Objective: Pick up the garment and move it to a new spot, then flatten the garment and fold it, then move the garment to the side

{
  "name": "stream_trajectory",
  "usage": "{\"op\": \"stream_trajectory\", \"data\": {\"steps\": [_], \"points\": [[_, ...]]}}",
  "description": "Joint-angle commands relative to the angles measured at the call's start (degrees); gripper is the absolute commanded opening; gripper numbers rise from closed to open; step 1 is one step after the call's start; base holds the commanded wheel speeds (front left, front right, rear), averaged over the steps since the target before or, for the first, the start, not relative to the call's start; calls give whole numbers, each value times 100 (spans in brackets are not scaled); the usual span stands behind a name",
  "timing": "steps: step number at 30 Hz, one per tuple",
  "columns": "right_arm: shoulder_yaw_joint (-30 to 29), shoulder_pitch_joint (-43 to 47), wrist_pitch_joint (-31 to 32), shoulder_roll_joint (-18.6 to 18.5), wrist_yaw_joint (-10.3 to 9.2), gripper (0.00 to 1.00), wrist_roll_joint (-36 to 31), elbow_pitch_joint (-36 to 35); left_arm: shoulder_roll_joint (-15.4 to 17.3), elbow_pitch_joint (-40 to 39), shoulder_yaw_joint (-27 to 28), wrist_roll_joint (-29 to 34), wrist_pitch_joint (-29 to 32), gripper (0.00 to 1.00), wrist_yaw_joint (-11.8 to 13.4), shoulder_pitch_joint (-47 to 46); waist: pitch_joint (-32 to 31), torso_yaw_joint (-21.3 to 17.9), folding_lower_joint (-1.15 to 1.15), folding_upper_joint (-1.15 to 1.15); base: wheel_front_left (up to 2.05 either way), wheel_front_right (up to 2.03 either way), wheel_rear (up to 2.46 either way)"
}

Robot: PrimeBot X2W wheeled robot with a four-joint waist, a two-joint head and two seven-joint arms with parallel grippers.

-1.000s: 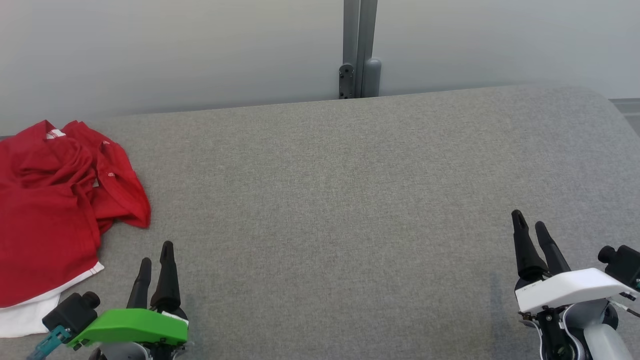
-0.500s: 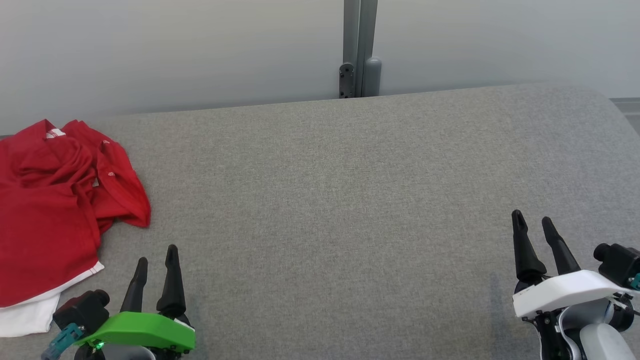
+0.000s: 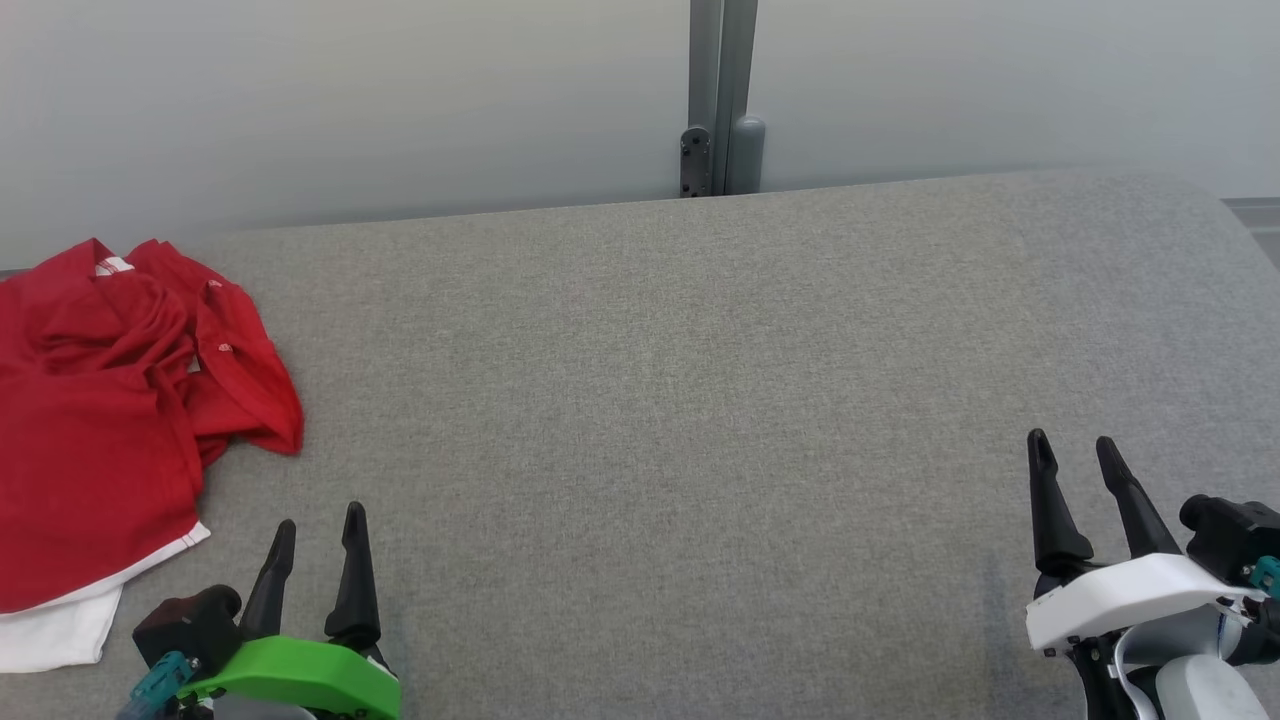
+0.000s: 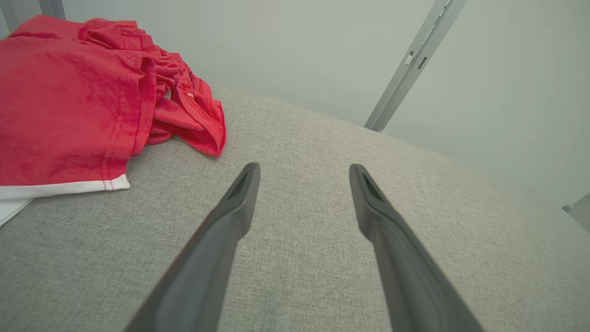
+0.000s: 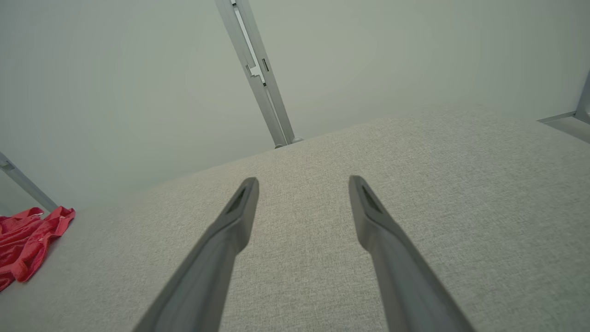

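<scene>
The garment (image 3: 100, 430) lies crumpled at the far left of the grey padded table (image 3: 700, 380), red with a white part showing at its near edge. It also fills the upper left of the left wrist view, garment (image 4: 69, 101), and shows small at the left edge of the right wrist view, garment (image 5: 25, 244). My left gripper (image 3: 318, 525) hovers open near the front edge, just right of the garment and apart from it, nothing between its fingers. My right gripper (image 3: 1075, 445) stands open and empty at the front right, far from the cloth.
A pale wall with a grey vertical post (image 3: 720, 95) runs behind the table's far edge. The table's right end curves away near a strip of floor (image 3: 1255, 215). Bare grey fabric spans the space between the two grippers.
Both grippers have drawn back a little toward the near edge. The left gripper's fingers are spread as wide as before. The garment has not moved.
</scene>
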Motion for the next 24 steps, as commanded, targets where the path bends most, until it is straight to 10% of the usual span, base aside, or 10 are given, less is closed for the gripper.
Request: {"op": "stream_trajectory", "data": {"steps": [1, 24], "points": [[-12, 16, -59, -38, 1, 100, -179, -29, 60, -24, 0, 183, -58, 100, 35, 13, -1, 3, 0, 0, 0, 0, 0], [-63, 153, -347, 10, 2, 100, -978, -60, 17, 92, 34, 1196, -345, 100, -21, 90, 4, 9, 0, 0, 0, 0, 0]]}}
